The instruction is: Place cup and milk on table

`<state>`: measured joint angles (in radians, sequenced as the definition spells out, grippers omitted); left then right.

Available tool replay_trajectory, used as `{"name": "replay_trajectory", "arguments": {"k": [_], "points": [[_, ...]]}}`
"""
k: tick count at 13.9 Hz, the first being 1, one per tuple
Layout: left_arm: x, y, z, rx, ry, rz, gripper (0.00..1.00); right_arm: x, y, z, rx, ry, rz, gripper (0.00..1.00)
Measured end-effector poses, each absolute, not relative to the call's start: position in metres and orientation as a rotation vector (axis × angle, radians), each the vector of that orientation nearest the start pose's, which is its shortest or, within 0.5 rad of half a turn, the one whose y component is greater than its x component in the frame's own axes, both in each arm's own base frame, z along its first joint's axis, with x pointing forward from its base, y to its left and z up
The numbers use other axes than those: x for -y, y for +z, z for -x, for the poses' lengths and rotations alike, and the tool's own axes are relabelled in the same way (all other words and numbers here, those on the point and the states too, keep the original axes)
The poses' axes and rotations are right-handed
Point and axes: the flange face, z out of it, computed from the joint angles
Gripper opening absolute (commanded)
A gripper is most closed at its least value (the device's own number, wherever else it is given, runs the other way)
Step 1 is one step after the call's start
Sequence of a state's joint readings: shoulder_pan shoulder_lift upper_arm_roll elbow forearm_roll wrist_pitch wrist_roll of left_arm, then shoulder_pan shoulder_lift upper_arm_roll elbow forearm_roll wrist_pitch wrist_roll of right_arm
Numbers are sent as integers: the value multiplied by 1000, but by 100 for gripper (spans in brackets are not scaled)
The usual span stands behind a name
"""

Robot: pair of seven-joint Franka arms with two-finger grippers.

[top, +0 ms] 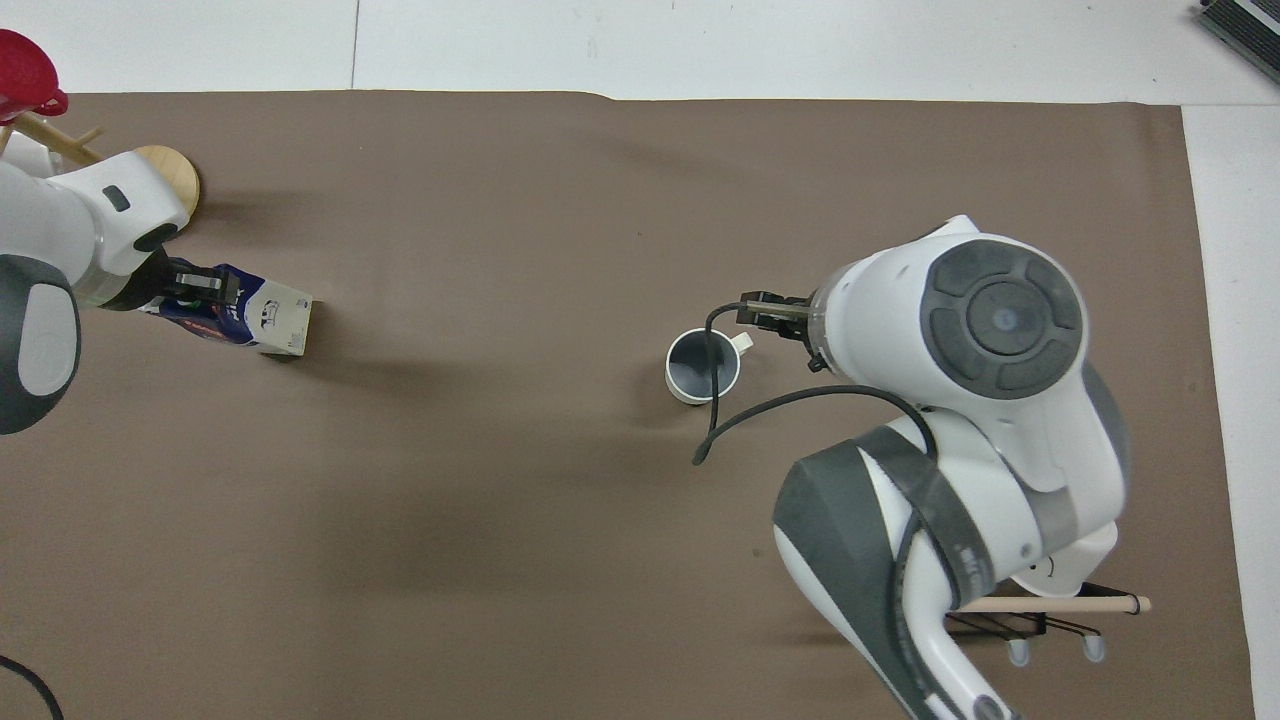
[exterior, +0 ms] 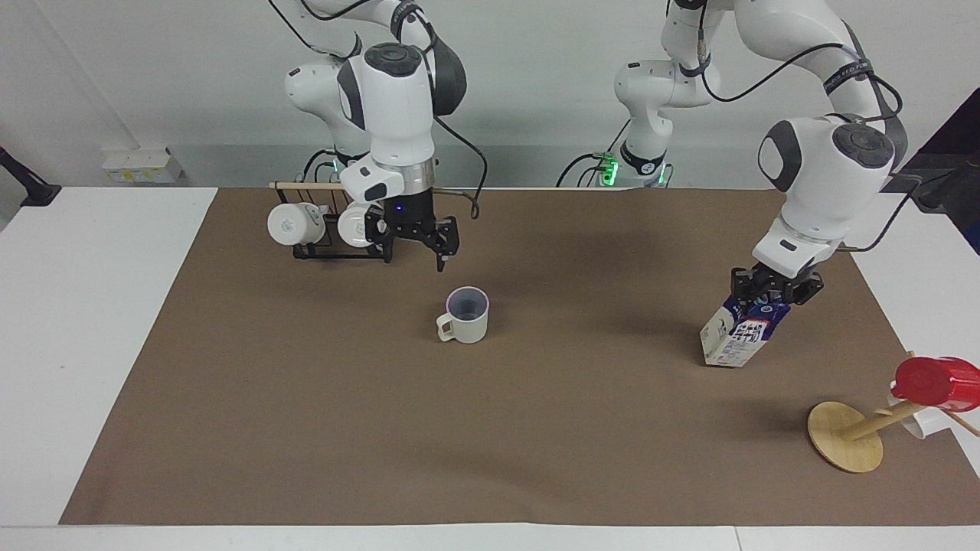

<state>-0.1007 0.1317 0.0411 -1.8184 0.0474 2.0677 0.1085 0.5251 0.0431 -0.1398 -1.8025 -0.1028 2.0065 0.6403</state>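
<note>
Read on the facing view's clock face, the cup [exterior: 465, 315] stands upright on the paper [exterior: 490, 444] near the middle of the worktop [exterior: 115, 344], handle toward nine o'clock, and nothing touches it. That half of the job looks done to me. My right end effector [exterior: 416, 256] hangs in the air at the cup's eleven o'clock, fingers spread wide and empty, over the paper between the cup and the rack [exterior: 329, 229].

The milk [exterior: 735, 337] is the step in hand. It sits at the cup's three o'clock, well apart from it, toward my left arm's end of the worktop. My left end effector [exterior: 775, 295] is pinching its dark blue top. The carton is upright. I cannot tell whether its base touches the paper or is just clear of it.

Next, I judge, I must close the left fingers firmly on the gable, then carry the carton over beside the cup. The red cup [exterior: 935, 380] at the milk's four o'clock is clear of that move. My right arm only needs to wait.
</note>
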Motion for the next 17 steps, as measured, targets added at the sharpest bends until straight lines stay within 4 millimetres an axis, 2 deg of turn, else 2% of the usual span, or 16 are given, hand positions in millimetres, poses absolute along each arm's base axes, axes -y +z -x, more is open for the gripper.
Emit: {"name": "replay_trajectory", "arguments": {"k": [2,5,9,12,15,17], "points": [[73,483,-607,-269,-208,3081,20,-188,551,-545,-311,-272,3132,100],[145,494,-598,-205,-245,3106,20,-130,583,-532,-245,-199,3150,100],[237,516,-579,-145,-223,3129,21,-61,607,-516,-208,-111,3142,100],[306,499,-571,-106,-177,3133,21,-21,611,-512,-178,-77,3143,100],[349,476,-563,-91,-146,3130,21,28,610,-510,-153,-56,3121,100],[371,471,-559,-86,-152,3134,20,46,611,-509,-164,-60,3114,100]]}}
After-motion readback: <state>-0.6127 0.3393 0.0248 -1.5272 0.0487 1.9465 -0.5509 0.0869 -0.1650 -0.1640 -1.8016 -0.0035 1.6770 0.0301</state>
